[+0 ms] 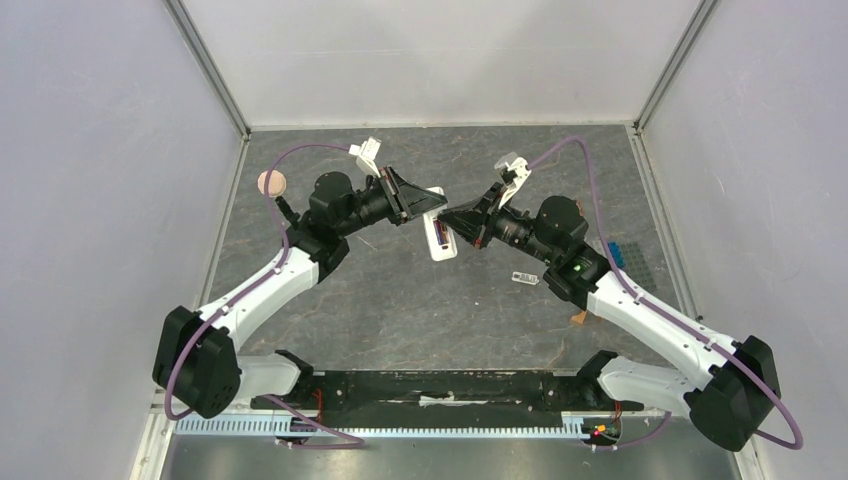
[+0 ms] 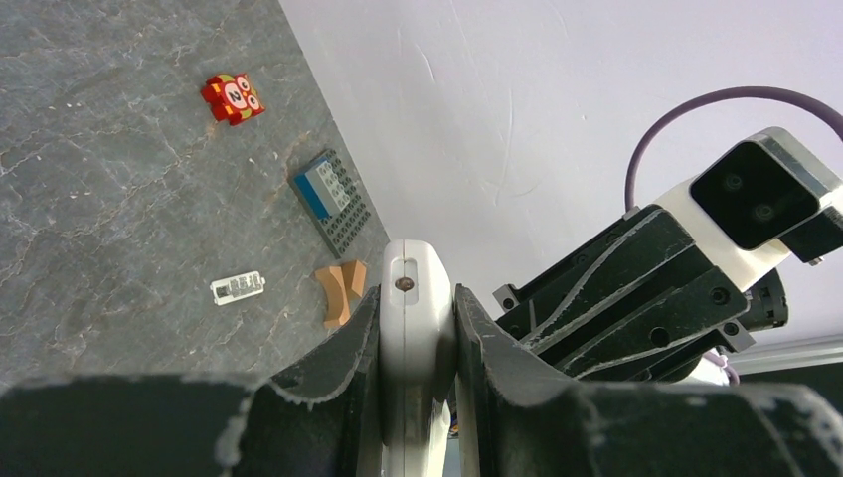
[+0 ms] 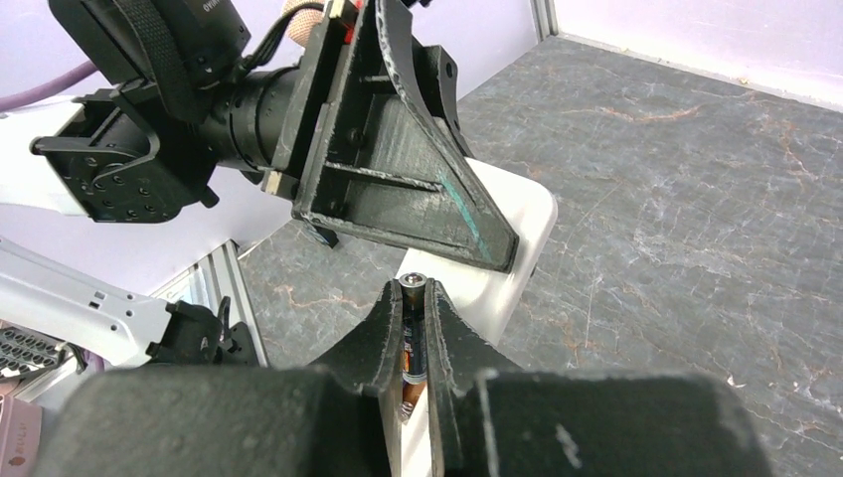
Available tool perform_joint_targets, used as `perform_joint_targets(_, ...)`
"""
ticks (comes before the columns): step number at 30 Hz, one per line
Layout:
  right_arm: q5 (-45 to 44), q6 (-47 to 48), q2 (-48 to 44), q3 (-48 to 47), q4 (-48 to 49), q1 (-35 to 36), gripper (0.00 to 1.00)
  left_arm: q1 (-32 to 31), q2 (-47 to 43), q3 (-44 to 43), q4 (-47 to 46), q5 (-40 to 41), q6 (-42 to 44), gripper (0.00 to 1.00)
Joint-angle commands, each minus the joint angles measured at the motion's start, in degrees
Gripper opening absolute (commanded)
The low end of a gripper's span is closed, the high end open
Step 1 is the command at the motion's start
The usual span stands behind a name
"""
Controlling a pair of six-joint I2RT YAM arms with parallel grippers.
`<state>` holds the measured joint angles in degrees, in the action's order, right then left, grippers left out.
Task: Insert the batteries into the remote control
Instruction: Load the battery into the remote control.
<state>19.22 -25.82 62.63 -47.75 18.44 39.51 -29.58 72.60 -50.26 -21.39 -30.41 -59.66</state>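
Observation:
My left gripper (image 1: pixel 436 200) is shut on the remote control (image 1: pixel 438 240), a slim white bar held edge-on above the table's middle; in the left wrist view the remote (image 2: pixel 416 288) is clamped between both fingers. My right gripper (image 1: pixel 448 218) is shut on a dark battery (image 3: pixel 414 343) whose metal end pokes out at the fingertips. The battery sits right at the remote's surface (image 3: pixel 502 253), just below the left gripper's fingers (image 3: pixel 398 189). I cannot tell whether the battery touches the bay.
A red block (image 2: pixel 233 97), a blue ridged box (image 2: pixel 331 202), a tan wooden piece (image 2: pixel 341 290) and a small clear-white part (image 2: pixel 238 287) lie on the grey table to the right. A peach ball (image 1: pixel 271 183) is by the left wall.

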Motion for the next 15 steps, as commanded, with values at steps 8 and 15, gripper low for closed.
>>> perform_joint_targets(8,-4.1,3.3,1.2,1.6,1.2,1.9,0.0,1.1,0.3,-1.9,-4.7,-0.4,-4.9,0.02)
perform_joint_targets(15,-6.5,4.3,1.8,1.2,-1.0,2.8,0.03,1.6,0.4,-0.9,-7.0,-0.1,-6.8,0.02)
